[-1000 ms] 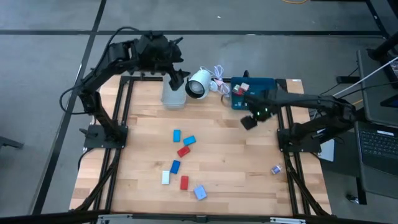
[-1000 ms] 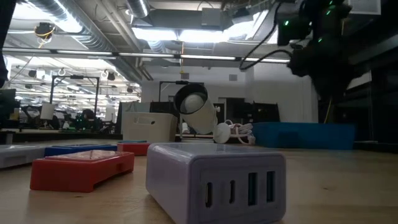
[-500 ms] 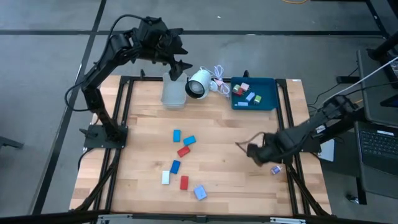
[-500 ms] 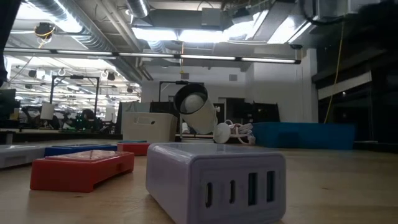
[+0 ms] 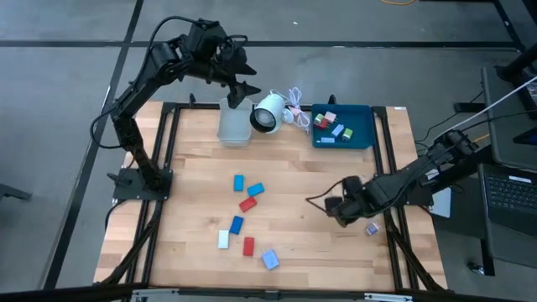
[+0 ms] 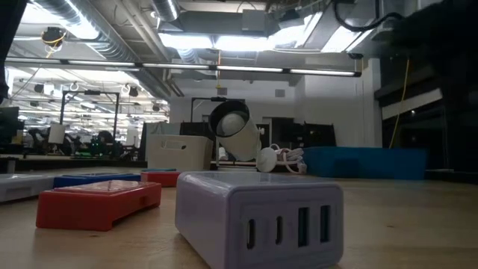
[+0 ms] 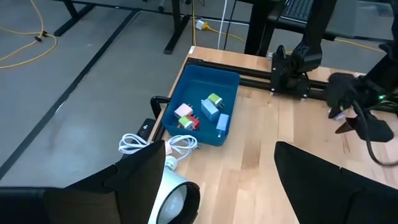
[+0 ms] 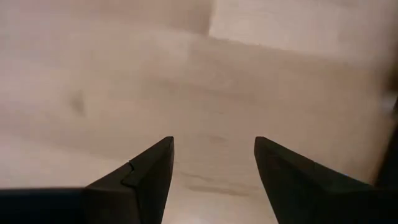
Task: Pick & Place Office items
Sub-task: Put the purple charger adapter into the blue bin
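Several office items lie loose on the wood in the high view: blue (image 5: 239, 181), light-blue (image 5: 255, 190), red (image 5: 247, 203), blue (image 5: 237, 224), white (image 5: 223, 240), red (image 5: 248, 246) and a lavender block (image 5: 269, 259). A small purple-white piece (image 5: 370, 228) lies by the right frame. More pieces sit in the blue tray (image 5: 361, 134). My right gripper (image 5: 333, 206) is open, low over bare wood left of that purple-white piece. In the right wrist view, my right gripper (image 8: 213, 165) has only wood between its fingers. My left gripper (image 5: 241, 86), open, hangs raised above the grey bin (image 5: 234, 126).
A white round black-faced object (image 5: 267, 113) with a coiled cord stands between the bin and the tray at the far edge. Dark frame rails run along both sides of the table. A laptop (image 5: 512, 193) sits off the right side. Bare wood lies between the loose pieces and my right gripper.
My right gripper has swung from beside the blue tray toward the near right part of the table, then edged slightly left. My left gripper has barely moved, still above the bin.
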Controlling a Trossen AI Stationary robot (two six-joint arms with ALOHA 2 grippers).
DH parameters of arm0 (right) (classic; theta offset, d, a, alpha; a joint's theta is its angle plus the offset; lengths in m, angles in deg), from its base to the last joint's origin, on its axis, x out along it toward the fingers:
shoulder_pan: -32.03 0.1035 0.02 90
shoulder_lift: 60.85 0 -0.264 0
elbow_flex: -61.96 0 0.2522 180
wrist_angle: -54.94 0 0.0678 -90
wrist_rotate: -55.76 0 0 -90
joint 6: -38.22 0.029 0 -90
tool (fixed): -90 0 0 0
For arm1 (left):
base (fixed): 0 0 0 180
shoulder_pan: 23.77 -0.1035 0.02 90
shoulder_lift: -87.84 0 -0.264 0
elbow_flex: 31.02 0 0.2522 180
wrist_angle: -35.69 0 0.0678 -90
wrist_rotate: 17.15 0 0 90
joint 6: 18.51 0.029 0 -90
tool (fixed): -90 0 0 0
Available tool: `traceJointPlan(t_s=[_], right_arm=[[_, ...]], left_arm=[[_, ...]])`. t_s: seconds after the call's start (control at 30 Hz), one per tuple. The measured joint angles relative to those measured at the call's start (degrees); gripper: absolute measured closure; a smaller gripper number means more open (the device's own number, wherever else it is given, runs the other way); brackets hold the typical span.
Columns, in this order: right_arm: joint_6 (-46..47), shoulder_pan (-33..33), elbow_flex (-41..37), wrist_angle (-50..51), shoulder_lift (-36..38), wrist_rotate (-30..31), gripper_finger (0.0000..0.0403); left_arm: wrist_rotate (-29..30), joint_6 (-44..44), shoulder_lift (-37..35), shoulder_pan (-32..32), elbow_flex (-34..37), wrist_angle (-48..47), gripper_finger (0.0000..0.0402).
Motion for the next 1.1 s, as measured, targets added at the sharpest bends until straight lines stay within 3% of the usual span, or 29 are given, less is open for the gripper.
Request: traceJointPlan(t_s=[0.2,0.3,0.47,0.67,0.73,0.87,1.1], right_arm=[[-43.02,-3.56,0.27,3.98,-0.01,-9.90,0.0174],[-63.74,-3.61,0.21,9.69,-0.01,-11.56,0.0174],[-88.91,-1.10,-4.30,10.24,2.13,-13.92,0.0174],[-94.92,3.80,-16.40,4.94,11.42,-17.04,0.0174],[-94.68,5.61,-16.28,4.39,15.59,-18.56,0.0174],[-92.15,9.22,-14.53,4.26,22.60,-14.62,0.0174],[-86.39,16.61,-15.71,1.15,23.30,-14.75,0.0174]], left_arm=[[-0.67,-2.95,0.00,-0.31,0.00,0.04,0.0105],[-0.57,-5.11,0.00,-0.29,0.00,0.11,0.0105],[5.08,-12.63,0.00,0.99,0.00,0.13,0.0105],[14.31,-20.81,0.21,7.52,0.00,1.09,0.0105],[20.92,-22.87,0.70,11.61,-0.07,2.65,0.0105],[30.08,-27.06,2.37,19.81,-0.04,6.81,0.0105],[40.26,-34.36,6.82,30.61,-0.09,10.94,0.0105]])
